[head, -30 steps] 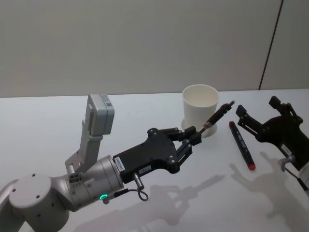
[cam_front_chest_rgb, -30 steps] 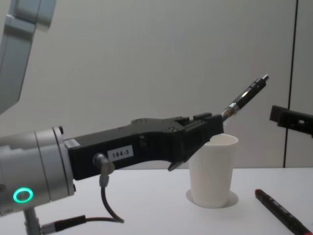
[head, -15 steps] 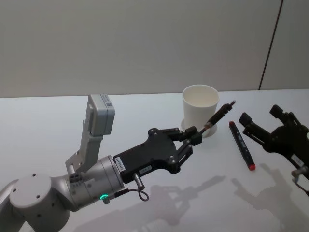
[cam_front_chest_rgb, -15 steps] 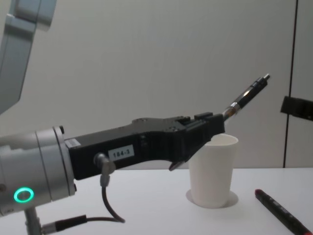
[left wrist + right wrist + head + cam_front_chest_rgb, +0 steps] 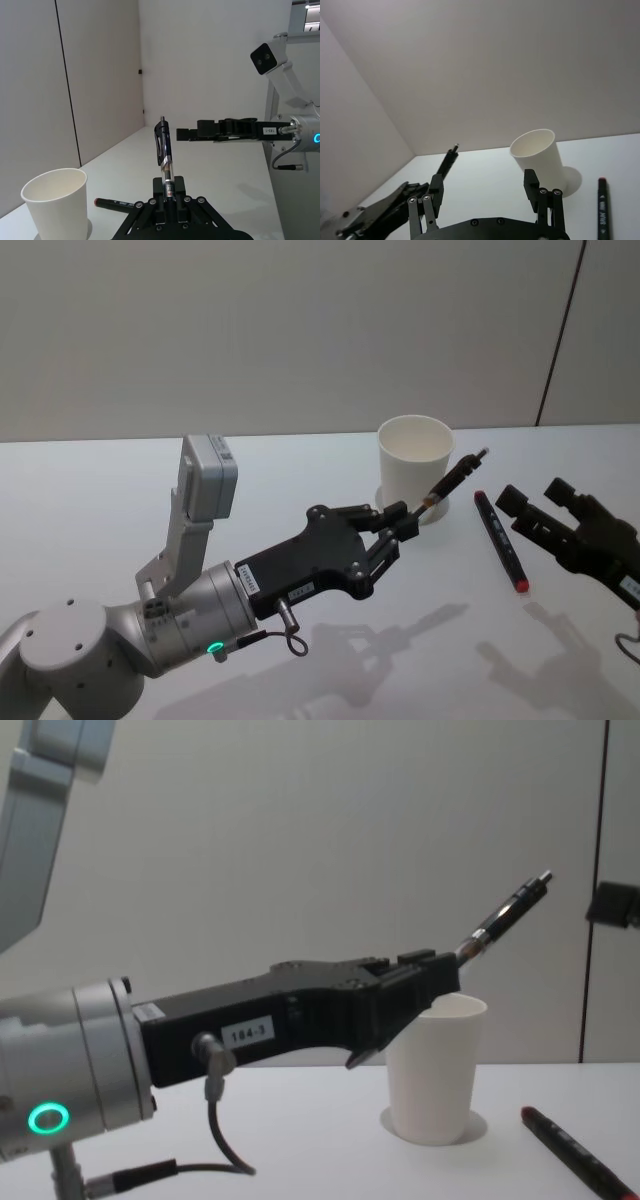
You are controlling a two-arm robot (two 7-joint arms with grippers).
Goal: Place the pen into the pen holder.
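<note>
My left gripper (image 5: 398,521) is shut on the lower end of a black pen (image 5: 451,480). The pen tilts up and away, its tip just right of the pen holder's rim. The pen holder (image 5: 416,466) is a white paper cup standing upright at the back of the table. From the chest the pen (image 5: 505,914) rises above the cup (image 5: 435,1065), with the left gripper (image 5: 428,982) at rim height. In the left wrist view the pen (image 5: 164,152) stands right of the cup (image 5: 56,200). My right gripper (image 5: 533,495) hovers open at the right, nothing between its fingers (image 5: 530,182).
A black marker with a red end (image 5: 500,537) lies on the white table (image 5: 120,490) right of the cup, between it and the right gripper. It also shows as the marker (image 5: 576,1156) and the marker (image 5: 603,205). A grey wall stands behind the table.
The right gripper has drawn back toward the lower right of the head view and risen in the chest view. The left gripper and the pen have stayed put.
</note>
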